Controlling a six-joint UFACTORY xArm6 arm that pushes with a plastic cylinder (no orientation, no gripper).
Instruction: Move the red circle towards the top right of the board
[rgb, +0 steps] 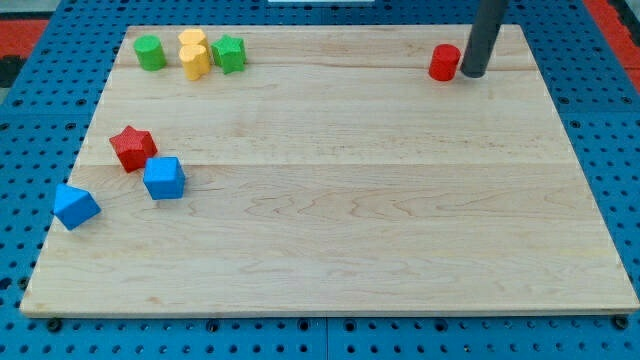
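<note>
Since the red circle (444, 62) already sits near the board (350, 250)'s top right, the job looks mostly done; maybe a small nudge further toward the corner is left, imo. My tip (470, 74) rests just beside the circle on the view's right, touching or nearly so, can't tell which. Rod comes down from the view's top, leaning slightly. No jaws on this tool, just a plain rod, so nothing to spread or pinch. Other blocks sit well apart, over at the view's left.
</note>
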